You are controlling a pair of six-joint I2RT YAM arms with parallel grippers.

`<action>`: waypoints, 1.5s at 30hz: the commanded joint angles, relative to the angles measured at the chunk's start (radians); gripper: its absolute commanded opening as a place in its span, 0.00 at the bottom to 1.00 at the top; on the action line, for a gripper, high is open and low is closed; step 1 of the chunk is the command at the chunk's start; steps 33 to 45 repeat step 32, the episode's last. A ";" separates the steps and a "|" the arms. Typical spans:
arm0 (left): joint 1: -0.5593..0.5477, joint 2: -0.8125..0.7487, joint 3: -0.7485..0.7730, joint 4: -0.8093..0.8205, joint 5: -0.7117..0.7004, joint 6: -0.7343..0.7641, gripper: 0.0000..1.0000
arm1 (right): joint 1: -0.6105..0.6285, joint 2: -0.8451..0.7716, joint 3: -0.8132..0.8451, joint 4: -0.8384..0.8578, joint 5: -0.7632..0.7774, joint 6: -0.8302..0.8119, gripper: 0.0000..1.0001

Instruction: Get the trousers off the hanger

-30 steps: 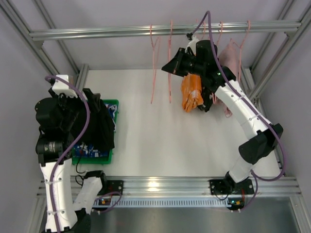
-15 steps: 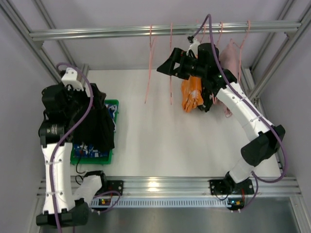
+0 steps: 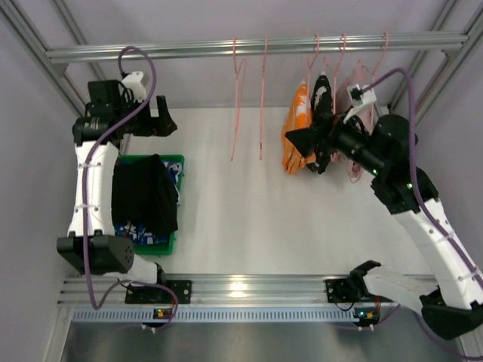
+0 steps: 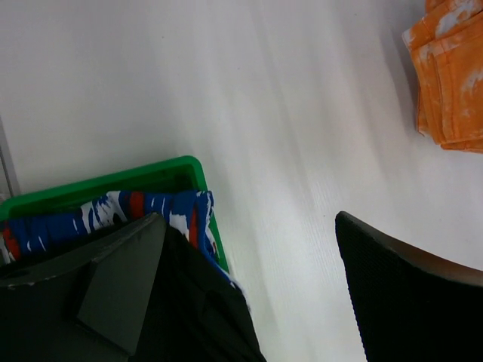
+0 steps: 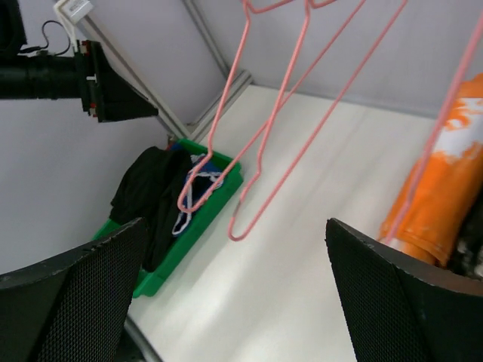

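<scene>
Left gripper [image 3: 167,124] has lowered at upper left, jaws apart; black trousers [image 3: 143,194] lie over the blue pair [image 3: 140,231] in the bin [image 3: 173,158], left edge. Right gripper [image 3: 296,141], apparently empty, gapes upper right.

black trousers [image 3: 143,197] | crumpled, draped over blue printed trousers [image 4: 113,213] | both in green bin [image 4: 106,183]

— That bin on the left?
— The green bin [image 3: 170,160] is smooth, faintly glossy plastic. The black trousers [image 3: 143,200] and blue printed trousers [image 4: 143,207] are matt cloth.
— And farther back?
— The rail [image 3: 189,51] is brushed metal, and the hangers [image 3: 263,98] are thin pink wire (coated or painted, can't tell). The orange garment [image 3: 298,139] is soft cloth and the table [image 3: 249,219] smooth matt white. The fingers [image 5: 75,302] of the right gripper [image 5: 234,226] are black and finely textured.
</scene>
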 commanded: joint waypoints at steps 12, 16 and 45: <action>-0.416 -0.021 0.035 0.052 -0.503 -0.018 0.99 | -0.360 -0.394 -0.281 -0.008 -0.006 -0.144 0.99; -0.414 -0.158 -0.108 0.119 -0.544 -0.008 0.99 | -0.388 -0.430 -0.302 -0.008 -0.008 -0.173 0.99; -0.394 -0.235 -0.179 0.148 -0.727 -0.050 0.99 | -0.397 -0.362 -0.263 0.020 -0.053 -0.149 0.99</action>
